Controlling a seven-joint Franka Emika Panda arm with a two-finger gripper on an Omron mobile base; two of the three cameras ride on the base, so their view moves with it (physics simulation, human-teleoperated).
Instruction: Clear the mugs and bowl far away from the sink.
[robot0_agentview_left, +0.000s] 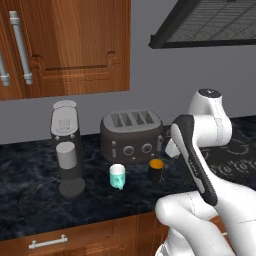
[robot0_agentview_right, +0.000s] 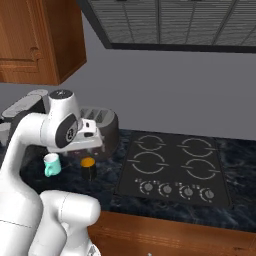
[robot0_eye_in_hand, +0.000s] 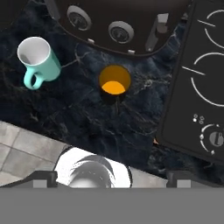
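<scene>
The teal mug (robot0_eye_in_hand: 38, 61) is standing left of the dark mug (robot0_eye_in_hand: 114, 83) on the worktop (robot0_eye_in_hand: 78, 118), both before the toaster (robot0_eye_in_hand: 122, 24), cut off above. The hand is hovering overhead, jaws spread wide, fingertips showing.

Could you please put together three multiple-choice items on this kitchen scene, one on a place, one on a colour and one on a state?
1. Where does the dark mug stand?
A. On the cooktop
B. In front of the toaster, right of the teal mug
C. On top of the coffee machine

2. What colour is the inside of the dark mug?
A. Orange-yellow
B. White
C. Blue

3. How do the two mugs stand?
A. Both upright on the counter
B. One tipped over
C. Stacked

Answers:
1 B, both base views show it before the toaster, beside the teal mug.
2 A, the hand view looks into its orange-yellow inside.
3 A, both openings face up and the mugs stand apart.
</scene>
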